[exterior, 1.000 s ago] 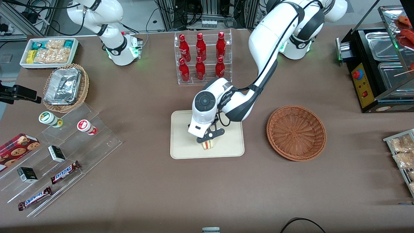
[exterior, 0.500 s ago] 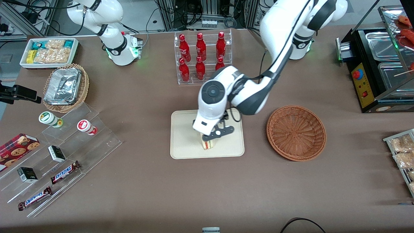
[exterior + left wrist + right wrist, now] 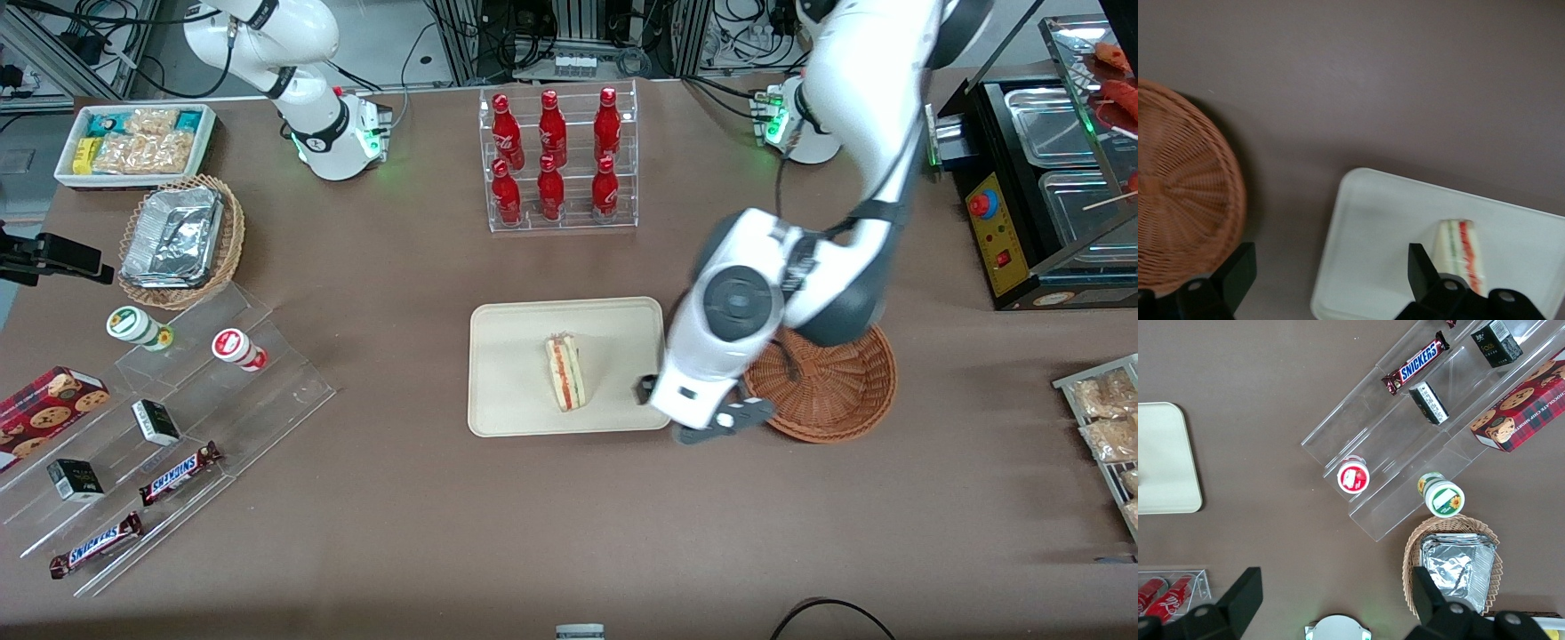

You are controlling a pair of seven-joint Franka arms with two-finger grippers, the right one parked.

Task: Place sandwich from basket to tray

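The sandwich (image 3: 565, 372), a pale wedge with its red and green filling edge facing up, lies on the cream tray (image 3: 507, 382) with nothing touching it. The wrist view also shows the sandwich (image 3: 1459, 257) on the tray (image 3: 1385, 227). My left gripper (image 3: 692, 411) hangs open and empty above the gap between the tray's rim and the reddish-brown basket (image 3: 836, 391). In the wrist view the gripper (image 3: 1330, 277) has its fingers wide apart, with the basket (image 3: 1178, 193) beside one finger. The arm covers part of the basket, and what shows of it holds nothing.
A clear rack of red bottles (image 3: 556, 160) stands farther from the front camera than the tray. Acrylic steps with snacks (image 3: 169, 418), a tan wicker basket of foil containers (image 3: 182, 240) and a white bin (image 3: 133, 142) lie toward the parked arm's end. A black appliance (image 3: 1040, 187) stands at the working arm's end.
The gripper has let go of the sandwich, risen, and swung off the tray toward the basket. The sandwich stays on the tray.
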